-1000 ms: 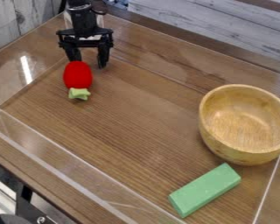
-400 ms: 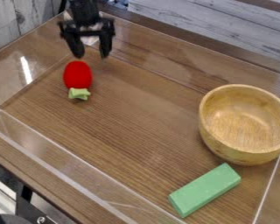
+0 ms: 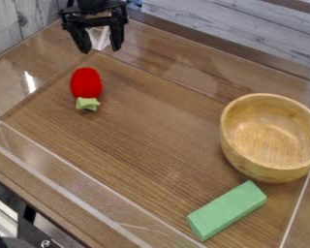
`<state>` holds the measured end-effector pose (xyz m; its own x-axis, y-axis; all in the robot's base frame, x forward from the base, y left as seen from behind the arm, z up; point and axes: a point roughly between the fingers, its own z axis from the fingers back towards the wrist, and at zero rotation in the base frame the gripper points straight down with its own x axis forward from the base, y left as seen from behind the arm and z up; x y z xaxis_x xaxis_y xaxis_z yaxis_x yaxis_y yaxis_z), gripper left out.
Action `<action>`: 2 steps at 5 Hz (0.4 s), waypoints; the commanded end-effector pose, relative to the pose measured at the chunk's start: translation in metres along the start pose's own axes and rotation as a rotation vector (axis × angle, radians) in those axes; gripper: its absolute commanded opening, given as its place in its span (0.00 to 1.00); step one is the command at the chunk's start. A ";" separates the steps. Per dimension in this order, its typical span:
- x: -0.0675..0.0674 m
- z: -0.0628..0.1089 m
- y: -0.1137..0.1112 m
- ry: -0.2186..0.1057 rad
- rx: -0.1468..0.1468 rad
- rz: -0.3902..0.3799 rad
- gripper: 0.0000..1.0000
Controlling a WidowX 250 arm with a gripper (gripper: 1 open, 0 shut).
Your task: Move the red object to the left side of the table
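Your claw (image 3: 96, 37) hangs spread and empty at 12 o'clock from the red object (image 3: 85, 83), clear of it. The red object lies on the bench (image 3: 144, 145), at 9 o'clock from the bowl (image 3: 271, 136).

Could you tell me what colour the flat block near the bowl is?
Green: the block shows plainly in the camera view, near the wooden bowl.

The gripper (image 3: 96, 39) hangs open above the table (image 3: 144, 126). The red toy (image 3: 85, 85) lies near it. A bowl (image 3: 270, 136) and green block (image 3: 228, 209) sit far off.
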<state>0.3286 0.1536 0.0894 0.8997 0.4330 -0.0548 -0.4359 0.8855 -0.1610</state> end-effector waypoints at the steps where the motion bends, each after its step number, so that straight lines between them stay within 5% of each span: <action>1: -0.004 0.035 -0.001 -0.081 0.002 0.032 1.00; 2: -0.006 0.045 -0.001 -0.079 0.008 0.031 1.00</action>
<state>0.3192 0.1519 0.0997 0.8850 0.4578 -0.0851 -0.4657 0.8708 -0.1579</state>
